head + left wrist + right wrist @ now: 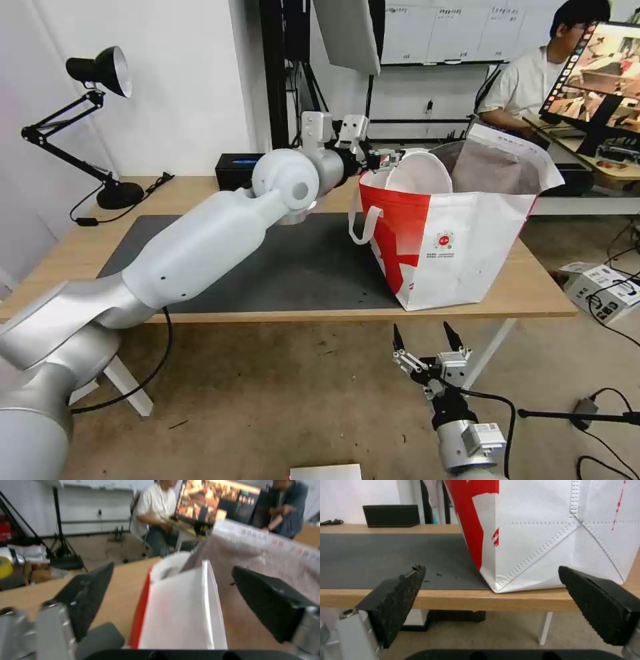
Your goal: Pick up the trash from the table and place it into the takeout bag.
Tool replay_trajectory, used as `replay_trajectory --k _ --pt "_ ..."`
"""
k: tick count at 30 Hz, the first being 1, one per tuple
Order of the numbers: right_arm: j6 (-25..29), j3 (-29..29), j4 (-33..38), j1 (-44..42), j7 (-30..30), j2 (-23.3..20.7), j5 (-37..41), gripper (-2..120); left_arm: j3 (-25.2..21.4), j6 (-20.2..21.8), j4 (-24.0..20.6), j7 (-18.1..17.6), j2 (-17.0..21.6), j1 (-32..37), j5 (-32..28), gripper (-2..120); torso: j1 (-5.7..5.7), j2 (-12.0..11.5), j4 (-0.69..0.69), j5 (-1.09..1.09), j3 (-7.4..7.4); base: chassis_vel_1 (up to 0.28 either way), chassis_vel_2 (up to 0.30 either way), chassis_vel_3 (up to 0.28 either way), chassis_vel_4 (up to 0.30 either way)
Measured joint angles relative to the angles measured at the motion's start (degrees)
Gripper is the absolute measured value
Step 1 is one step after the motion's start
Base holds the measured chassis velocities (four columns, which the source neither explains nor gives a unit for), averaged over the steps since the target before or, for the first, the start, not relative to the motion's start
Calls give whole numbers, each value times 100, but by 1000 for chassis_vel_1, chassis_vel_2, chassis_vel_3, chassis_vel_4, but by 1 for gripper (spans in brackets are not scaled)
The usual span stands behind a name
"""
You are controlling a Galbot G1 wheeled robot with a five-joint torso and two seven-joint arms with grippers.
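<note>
Head view: left gripper (383, 159) is stretched out over the light wood counter (200, 190) w/ its dark grey mat (293, 267), sitting right at the near rim of the large boxy red-and-white takeout bag with silver foil lining (467, 247). A white round bowl (420, 175) stands tilted on edge inside the bag mouth, just beside that gripper; I judge it was meant to slide in rim-first, since the mouth is narrow for it flat. Left wrist view has the jaws spread wide, one on each side of the white bowl, no longer gripping it, so the gripper is empty & open. Whether the bowl is touching a finger can't be settled from the head view, prob. not. Bag stands upright at the counter's right front corner, mouth gaping, w/ a white loop handle (363, 223) hanging off its red side, so things can be dropped in from above. Right gripper (427, 340) hangs low in front of the counter edge, below the bag, jaws wide apart & holding nothing, idle. No other trash is visible on the mat, bar a few dark crumbs (438, 575).
</note>
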Motion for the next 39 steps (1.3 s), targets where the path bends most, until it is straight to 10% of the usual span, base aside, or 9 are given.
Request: replay_trajectory --k 14,39 --pt "0 0 0 0 0 0 0 100 -839 -1963 -764 957 1274 1396 415 114 0 0 1 -2 0 0 0 0 0" --pt "0 0 0 0 0 0 0 100 -3041 -2933 -1717 1690 2048 4446 1369 100 -1 0 0 -1 0 0 0 0 0"
